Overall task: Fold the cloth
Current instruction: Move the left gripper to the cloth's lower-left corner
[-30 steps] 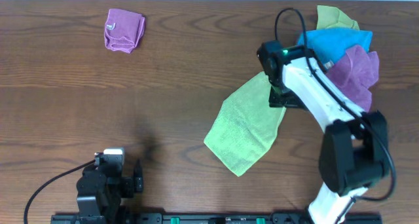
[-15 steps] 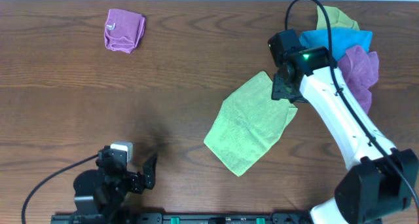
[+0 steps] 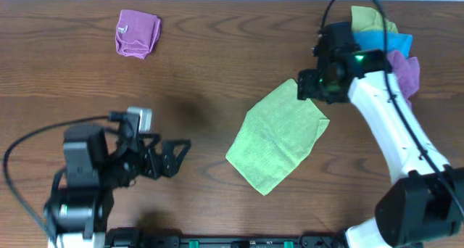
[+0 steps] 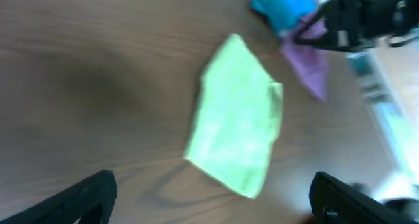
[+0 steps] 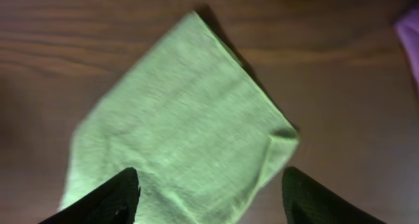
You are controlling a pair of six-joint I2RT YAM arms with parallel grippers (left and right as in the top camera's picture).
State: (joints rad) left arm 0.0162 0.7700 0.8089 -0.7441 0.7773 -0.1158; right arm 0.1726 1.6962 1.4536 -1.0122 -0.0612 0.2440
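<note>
A light green cloth (image 3: 275, 137) lies flat on the brown table, turned like a diamond, with its right corner slightly folded over. It also shows in the left wrist view (image 4: 237, 115) and the right wrist view (image 5: 183, 119). My right gripper (image 3: 308, 87) hangs open and empty above the cloth's upper right corner; its fingers (image 5: 108, 196) frame the cloth from above. My left gripper (image 3: 174, 155) is open and empty, raised over the table left of the cloth, pointing toward it.
A pile of cloths, yellow-green, blue (image 3: 377, 41) and purple, lies at the back right, behind my right arm. A folded purple cloth (image 3: 136, 32) sits at the back left. The table's front edge holds a black rail.
My right gripper has lifted up and back. My left arm has risen from its rest at the front left and swung toward the cloth.
</note>
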